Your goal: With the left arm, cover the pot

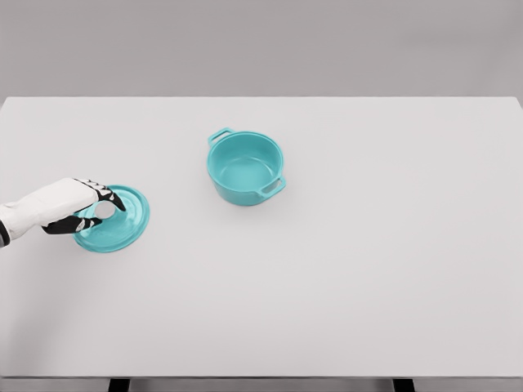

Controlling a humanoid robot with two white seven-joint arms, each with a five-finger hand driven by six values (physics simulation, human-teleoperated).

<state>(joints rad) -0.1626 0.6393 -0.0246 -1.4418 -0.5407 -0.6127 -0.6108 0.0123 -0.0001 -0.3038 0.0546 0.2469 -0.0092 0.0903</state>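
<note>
The left hand point(78, 208) curls its fingers around the knob point(105, 210) of a teal lid point(122, 229) lying flat on the table point(368, 286), ready to lift it. The open pot point(245, 167) stands well apart, to its right.

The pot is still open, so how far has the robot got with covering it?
Early stage. The teal pot stands uncovered mid-table. The left hand has reached the teal lid, which lies flat on the white table, fingers closing around its white knob. Left to do: lift the lid, carry it right, and set it on the pot.
</note>
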